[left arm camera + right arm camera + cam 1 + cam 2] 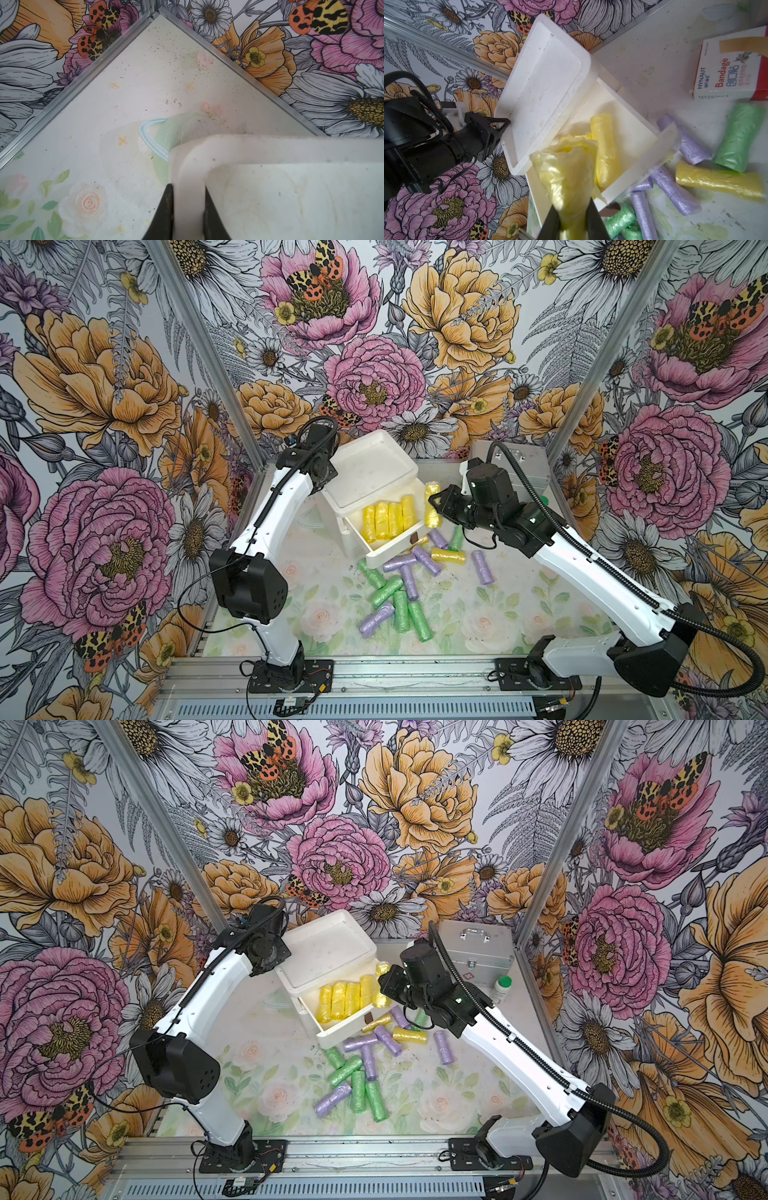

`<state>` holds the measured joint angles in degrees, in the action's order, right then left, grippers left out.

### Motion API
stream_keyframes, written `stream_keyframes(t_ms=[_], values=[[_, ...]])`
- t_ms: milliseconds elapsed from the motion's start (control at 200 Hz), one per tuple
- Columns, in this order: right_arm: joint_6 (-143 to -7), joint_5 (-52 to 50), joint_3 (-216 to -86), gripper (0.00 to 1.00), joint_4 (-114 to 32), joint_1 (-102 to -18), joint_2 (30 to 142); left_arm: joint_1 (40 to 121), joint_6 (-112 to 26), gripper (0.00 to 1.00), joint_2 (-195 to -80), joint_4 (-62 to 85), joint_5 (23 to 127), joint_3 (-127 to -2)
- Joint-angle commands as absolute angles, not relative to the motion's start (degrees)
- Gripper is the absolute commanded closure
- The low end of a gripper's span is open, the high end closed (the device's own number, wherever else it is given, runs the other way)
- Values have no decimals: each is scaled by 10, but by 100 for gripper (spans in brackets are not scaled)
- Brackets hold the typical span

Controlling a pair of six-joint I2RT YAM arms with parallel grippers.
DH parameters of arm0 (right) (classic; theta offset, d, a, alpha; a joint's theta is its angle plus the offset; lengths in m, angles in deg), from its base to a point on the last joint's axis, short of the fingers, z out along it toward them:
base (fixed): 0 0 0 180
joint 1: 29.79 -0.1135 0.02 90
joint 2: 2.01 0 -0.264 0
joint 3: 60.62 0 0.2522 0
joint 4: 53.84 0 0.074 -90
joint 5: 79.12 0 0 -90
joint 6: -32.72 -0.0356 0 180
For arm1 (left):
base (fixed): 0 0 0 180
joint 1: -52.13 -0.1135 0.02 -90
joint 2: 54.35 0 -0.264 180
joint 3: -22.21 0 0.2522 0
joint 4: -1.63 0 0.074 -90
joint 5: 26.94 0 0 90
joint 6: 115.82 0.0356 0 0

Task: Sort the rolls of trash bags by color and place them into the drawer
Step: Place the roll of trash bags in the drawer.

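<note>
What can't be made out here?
- Left gripper: hidden under its own wrist in both top views.
- Drawer interior: right wrist view, partly blocked by the held yellow roll.
- Bandage box: cut off by the right wrist view's edge; unseen in top views.

Four pastel yellow rolls (388,520) of crinkly plastic, side by side and parallel inside the white drawer (397,548), pulled open from its white box (370,472) near the far edge of the desk (519,614). A fifth yellow roll (566,170) off the desk, clamped in the right gripper (572,207), just beside the drawer's right wall. Loose on mid-desk before the drawer front, a jumble: light green rolls (401,612) and lilac rolls (409,583), several crossing and touching, plus two loose yellow rolls (448,556), one tucked against the drawer front. A lone lilac roll (483,567) apart, toward the right edge.
</note>
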<state>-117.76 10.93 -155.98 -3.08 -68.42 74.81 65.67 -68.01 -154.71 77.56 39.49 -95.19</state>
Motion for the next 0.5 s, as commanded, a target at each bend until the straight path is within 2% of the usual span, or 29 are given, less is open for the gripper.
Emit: stream_keyframes(t_ms=[0, 495], values=[[-1203, 147, -1595, 79, -71, -672, 775, 656, -764, 100, -1611, 790, 553, -916], [-1199, 109, -1642, 79, -71, -651, 894, 661, -762, 100, -1607, 790, 560, -925]])
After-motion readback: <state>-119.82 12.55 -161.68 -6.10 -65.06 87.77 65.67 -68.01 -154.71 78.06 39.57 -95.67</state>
